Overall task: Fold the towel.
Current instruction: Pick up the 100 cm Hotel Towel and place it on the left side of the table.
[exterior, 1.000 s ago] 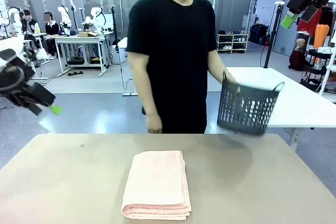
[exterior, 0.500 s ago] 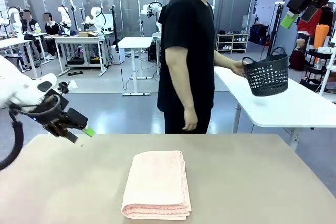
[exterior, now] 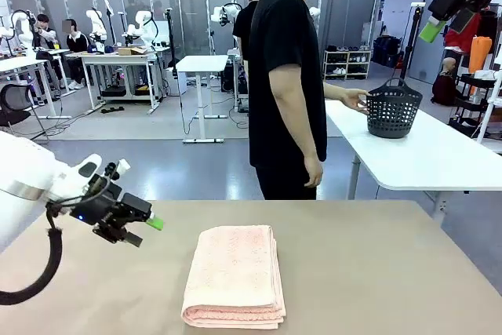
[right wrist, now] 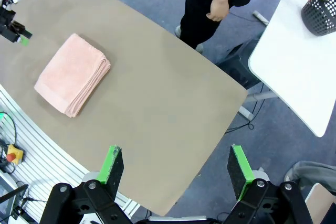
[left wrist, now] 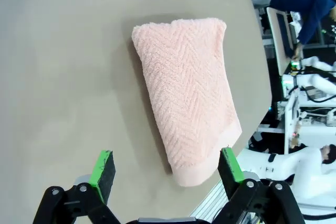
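The towel (exterior: 235, 274) is a light salmon-pink bundle, folded into a thick rectangle on the tan table (exterior: 376, 272) near its front edge. In the left wrist view the towel (left wrist: 186, 93) shows its herringbone weave and a plain band at the near end. My left gripper (exterior: 145, 227) hovers low over the table, just left of the towel, open with nothing between its green pads (left wrist: 104, 165). My right gripper (exterior: 433, 27) hangs high at the upper right, open and empty. From up there it looks down on the towel (right wrist: 73, 74) and the left gripper (right wrist: 16, 31).
A person in black stands at the far edge of the table, turned sideways. One hand is on a dark perforated basket (exterior: 391, 107) that stands on a white side table (exterior: 439, 154) to the right. The other hand (exterior: 314, 172) hangs by the tan table's far edge.
My left arm has swung down and to the right, from high at the left edge to just beside the towel. The person turned and set the basket on the white table.
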You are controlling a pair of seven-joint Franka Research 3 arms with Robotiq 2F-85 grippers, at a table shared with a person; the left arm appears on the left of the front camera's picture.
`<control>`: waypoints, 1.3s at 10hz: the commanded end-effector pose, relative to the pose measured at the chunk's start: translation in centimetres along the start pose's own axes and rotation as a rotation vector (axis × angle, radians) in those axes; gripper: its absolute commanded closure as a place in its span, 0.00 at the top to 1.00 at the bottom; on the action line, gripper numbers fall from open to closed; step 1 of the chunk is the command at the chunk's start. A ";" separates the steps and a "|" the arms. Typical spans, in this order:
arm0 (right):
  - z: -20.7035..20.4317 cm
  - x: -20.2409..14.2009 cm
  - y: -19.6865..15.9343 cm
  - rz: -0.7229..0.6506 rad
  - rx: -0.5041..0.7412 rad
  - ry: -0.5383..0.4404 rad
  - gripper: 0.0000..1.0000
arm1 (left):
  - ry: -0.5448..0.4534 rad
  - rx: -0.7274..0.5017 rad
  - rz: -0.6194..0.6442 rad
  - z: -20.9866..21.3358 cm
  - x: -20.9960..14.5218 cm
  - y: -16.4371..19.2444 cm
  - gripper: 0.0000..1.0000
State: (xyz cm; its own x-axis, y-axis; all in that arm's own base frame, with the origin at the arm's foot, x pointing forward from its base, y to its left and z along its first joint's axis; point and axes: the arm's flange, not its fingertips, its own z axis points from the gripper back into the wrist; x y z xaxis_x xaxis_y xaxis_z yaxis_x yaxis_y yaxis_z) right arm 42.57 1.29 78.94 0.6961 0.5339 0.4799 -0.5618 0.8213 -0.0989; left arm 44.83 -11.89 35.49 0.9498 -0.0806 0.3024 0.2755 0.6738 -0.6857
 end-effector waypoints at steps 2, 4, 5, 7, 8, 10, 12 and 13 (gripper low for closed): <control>0.0 -0.1 0.0 -0.004 0.000 0.002 1.00 | -0.035 -0.040 -0.020 -2.9 -0.2 1.3 1.00; 0.0 -0.1 0.0 -0.004 0.000 0.002 1.00 | -0.007 -0.031 0.009 -2.1 -0.5 0.8 1.00; 0.0 -0.1 0.0 -0.004 0.000 0.002 1.00 | -0.007 -0.031 0.009 -2.1 -0.5 0.8 1.00; 0.0 -0.1 0.0 -0.004 0.000 0.002 1.00 | -0.007 -0.031 0.009 -2.1 -0.5 0.8 1.00; 0.0 -0.1 0.0 -0.004 0.000 0.002 1.00 | -0.007 -0.031 0.009 -2.1 -0.5 0.8 1.00; 0.0 -0.1 0.0 -0.004 0.000 0.002 1.00 | -0.017 -0.035 0.009 -2.3 -0.5 1.1 1.00; 0.0 -0.1 0.0 -0.004 0.000 0.002 1.00 | -0.017 -0.134 0.012 -4.4 -0.7 1.8 1.00; 0.0 -0.1 0.0 -0.004 0.000 0.002 1.00 | -0.015 -0.144 0.019 -5.1 -0.7 2.1 1.00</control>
State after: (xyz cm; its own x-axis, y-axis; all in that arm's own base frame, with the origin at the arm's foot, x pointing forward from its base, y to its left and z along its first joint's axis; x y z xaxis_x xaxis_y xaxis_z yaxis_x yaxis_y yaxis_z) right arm 42.57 1.29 78.94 0.6961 0.5339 0.4800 -0.5618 0.8213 -0.0989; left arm 44.75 -13.68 31.82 0.9579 -0.0564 0.2816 0.2574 0.6035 -0.7547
